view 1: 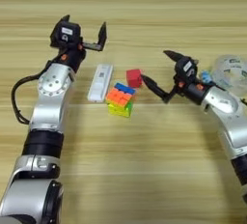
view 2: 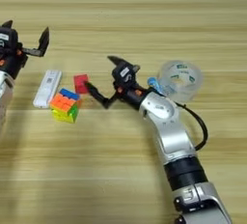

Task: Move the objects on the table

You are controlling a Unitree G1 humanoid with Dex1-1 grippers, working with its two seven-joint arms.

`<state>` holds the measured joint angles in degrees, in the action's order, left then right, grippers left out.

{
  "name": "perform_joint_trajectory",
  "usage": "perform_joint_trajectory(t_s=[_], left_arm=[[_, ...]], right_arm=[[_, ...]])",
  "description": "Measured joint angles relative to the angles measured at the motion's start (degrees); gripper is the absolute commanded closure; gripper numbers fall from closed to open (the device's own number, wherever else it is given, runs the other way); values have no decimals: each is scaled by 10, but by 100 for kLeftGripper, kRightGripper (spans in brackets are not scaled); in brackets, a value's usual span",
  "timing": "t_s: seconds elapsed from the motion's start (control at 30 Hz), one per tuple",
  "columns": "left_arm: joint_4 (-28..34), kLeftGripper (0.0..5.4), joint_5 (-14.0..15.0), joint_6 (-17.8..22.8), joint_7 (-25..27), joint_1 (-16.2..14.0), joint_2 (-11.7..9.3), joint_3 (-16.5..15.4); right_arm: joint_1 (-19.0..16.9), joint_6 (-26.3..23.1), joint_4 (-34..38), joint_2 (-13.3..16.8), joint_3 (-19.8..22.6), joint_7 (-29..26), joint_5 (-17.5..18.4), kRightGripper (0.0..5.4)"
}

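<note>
While left gripper (view 1: 85, 31) hovers spread, right gripper (view 1: 155, 68) gapes beside red cube (view 1: 134, 77)

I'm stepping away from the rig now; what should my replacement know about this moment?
Left gripper: open, empty, beyond the white bar.
Right gripper: open, empty, just right of the red cube.
Puzzle cube sits in front of the red cube, beside the bar. Tape roll and blue-and-white marker lie behind the right arm.
Nothing is held; all five things remain on the table.
</note>
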<state>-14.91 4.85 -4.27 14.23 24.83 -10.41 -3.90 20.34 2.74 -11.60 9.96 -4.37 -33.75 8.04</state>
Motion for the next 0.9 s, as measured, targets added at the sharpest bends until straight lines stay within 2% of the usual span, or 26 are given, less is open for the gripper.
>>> perform_joint_trajectory(t_s=[0.13,0.3,0.63,0.77,0.9], left_arm=[[35,0,4,43,32,-28,-6,14],[55,0,14,75,45,-42,-18,9],[78,0,16,100,58,-64,-26,16],[86,0,16,105,63,-72,-33,19],[97,0,16,114,71,-79,-42,20]], right_arm=[[19,-8,-18,-1,29,22,19,3],[23,-8,-31,0,48,40,24,3],[36,-5,-42,-1,66,62,30,3],[45,9,-50,-2,74,86,28,3],[59,40,-76,-2,85,136,4,3]])
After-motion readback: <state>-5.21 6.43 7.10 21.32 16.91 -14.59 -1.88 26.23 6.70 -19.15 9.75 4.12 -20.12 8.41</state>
